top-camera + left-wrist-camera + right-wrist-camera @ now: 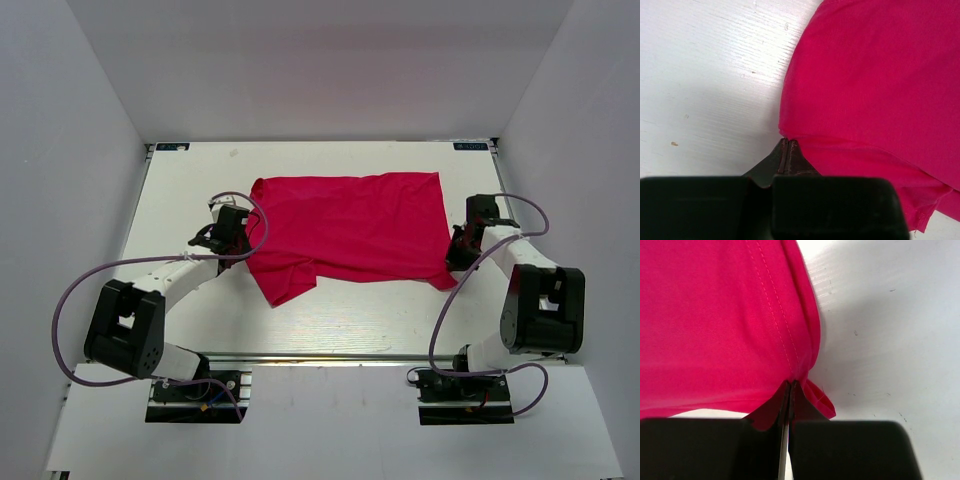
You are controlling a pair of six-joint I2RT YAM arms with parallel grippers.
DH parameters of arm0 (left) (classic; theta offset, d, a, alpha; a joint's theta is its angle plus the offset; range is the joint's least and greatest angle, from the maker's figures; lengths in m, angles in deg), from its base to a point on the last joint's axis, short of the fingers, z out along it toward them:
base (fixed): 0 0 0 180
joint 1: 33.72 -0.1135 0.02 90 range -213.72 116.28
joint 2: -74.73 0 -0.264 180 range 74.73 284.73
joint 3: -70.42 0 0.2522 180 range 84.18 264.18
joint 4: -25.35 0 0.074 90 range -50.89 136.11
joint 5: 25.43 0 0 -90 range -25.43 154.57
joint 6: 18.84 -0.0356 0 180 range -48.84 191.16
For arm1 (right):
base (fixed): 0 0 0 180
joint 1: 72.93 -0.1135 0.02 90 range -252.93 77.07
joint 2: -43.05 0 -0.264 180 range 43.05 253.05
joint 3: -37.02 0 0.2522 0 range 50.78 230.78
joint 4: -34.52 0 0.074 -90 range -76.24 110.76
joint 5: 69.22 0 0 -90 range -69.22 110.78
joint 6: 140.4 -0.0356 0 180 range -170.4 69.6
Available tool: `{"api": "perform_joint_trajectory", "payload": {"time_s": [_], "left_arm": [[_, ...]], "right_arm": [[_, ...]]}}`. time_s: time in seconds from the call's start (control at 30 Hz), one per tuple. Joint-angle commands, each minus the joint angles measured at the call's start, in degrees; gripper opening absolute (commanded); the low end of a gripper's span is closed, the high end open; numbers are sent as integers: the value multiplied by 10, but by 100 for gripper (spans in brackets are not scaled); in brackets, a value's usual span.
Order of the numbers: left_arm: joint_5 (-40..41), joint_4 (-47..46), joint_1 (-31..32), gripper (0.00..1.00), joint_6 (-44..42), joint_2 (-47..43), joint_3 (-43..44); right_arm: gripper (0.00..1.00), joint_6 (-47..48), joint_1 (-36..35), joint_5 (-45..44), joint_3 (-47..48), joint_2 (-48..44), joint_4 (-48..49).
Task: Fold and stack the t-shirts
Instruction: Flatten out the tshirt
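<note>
T-shirt (350,225) is lying spread over the middle of the table (180,190), one sleeve trailing toward the table's near edge. The left gripper (788,147) is pinching the cloth edge toward the table's left side, jaws closed on it; the right gripper (790,387) is clamping the hemmed edge toward the table's right side likewise.

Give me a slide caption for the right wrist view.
Right gripper pinching the stitched edge of the pink t-shirt on the white table.

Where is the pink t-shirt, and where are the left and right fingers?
t-shirt (350,225), top view, middle of the cloth.
left fingers (771,164), left wrist view, one fingertip at the t-shirt's edge.
right fingers (803,412), right wrist view, one fingertip pinching the stitched hem.
</note>
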Motion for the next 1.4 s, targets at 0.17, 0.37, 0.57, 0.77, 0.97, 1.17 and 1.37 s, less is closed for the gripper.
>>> {"api": "perform_joint_trajectory", "payload": {"time_s": [0.17,0.37,0.57,0.77,0.97,1.17,1.37], "left_arm": [[24,15,-3,0,-12,-70,36],[70,22,-3,0,-45,-135,117],[151,22,-3,0,-117,-156,245],[186,22,-3,0,-194,-192,350],[143,2,-3,0,-223,-269,361],[110,14,2,0,-208,-261,339],[10,13,2,0,-156,-149,268]], "right_arm": [[0,-6,0,-25,92,-70,-60],[0,9,1,-59,211,-106,-77],[0,39,1,-81,378,-108,-95],[0,70,2,-96,485,-155,-100],[0,79,1,-80,491,-224,-86],[0,62,1,-24,438,-230,-70],[0,44,-1,68,291,-176,-20]]}}
